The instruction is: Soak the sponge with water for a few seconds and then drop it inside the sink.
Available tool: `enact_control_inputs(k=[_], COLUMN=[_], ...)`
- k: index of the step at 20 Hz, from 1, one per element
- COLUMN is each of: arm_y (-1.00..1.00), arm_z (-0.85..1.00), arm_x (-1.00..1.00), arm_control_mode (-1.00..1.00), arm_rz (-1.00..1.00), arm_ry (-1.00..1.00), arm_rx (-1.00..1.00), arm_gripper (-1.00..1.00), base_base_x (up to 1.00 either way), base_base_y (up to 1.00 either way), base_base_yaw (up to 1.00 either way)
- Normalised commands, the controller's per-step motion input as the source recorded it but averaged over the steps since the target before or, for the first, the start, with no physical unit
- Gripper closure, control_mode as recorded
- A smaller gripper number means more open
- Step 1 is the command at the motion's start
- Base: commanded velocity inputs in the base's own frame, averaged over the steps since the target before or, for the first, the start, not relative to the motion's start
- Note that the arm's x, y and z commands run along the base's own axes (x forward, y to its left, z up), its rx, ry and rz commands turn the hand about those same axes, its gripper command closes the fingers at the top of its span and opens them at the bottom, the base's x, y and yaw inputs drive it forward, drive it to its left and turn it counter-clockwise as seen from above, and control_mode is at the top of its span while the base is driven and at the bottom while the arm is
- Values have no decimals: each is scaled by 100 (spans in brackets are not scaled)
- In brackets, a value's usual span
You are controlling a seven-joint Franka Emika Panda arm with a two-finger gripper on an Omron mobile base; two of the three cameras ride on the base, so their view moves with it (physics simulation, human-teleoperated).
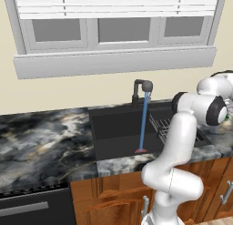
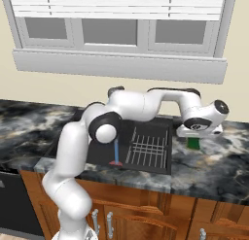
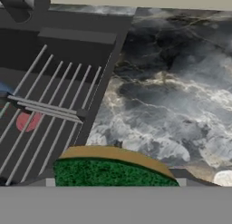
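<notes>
The gripper point(image 2: 194, 138) sits over the marble counter point(image 2: 214, 161) to the right of the basin, and right under it, between its fingers, is the sponge point(image 3: 113, 171), green scrub layer facing the hand camera with a yellow edge behind; the right base view shows that green block hanging just below the hand, so I judge the jaws pinched on it, though the fingertips themselves are hidden and I cannot tell whether it is clear of the counter; so pick-up looks done or nearly so, and the soaking and the drop are both still to come.

Just beyond the gripper, toward the tap, lies the light grey wire dish rack point(image 2: 148, 149), set in the near end of the sink point(image 1: 118, 128); nothing rests on its bars.

Further out from the hand, the water point(image 1: 143, 121) runs in a thin blue stream from the dark faucet point(image 1: 142, 89) down to the red drain spot point(image 1: 140, 151); the basin holds the rack and that stream, no sponge yet; the sponge is well apart from the water.
</notes>
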Motion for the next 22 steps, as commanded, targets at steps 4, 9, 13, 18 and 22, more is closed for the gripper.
enact_control_inputs(k=[4, 9, 13, 18, 22], arm_y=[40, 51, 62, 65, 58], arm_z=[52, 15, 0, 0, 4], arm_x=[-6, -7, -19, -31, -26], arm_control_mode=[-100, -100, -100, -100, -100], arm_rz=[7, 7, 7, 8, 10], arm_ry=[-10, -6, -4, -1, -3], arm_rx=[0, 0, 0, 0, 0], arm_gripper=[100, 100, 100, 100, 100], base_base_x=[0, 0, 0, 0, 0], base_base_y=[0, 0, 0, 0, 0], base_base_yaw=[0, 0, 0, 0, 0])
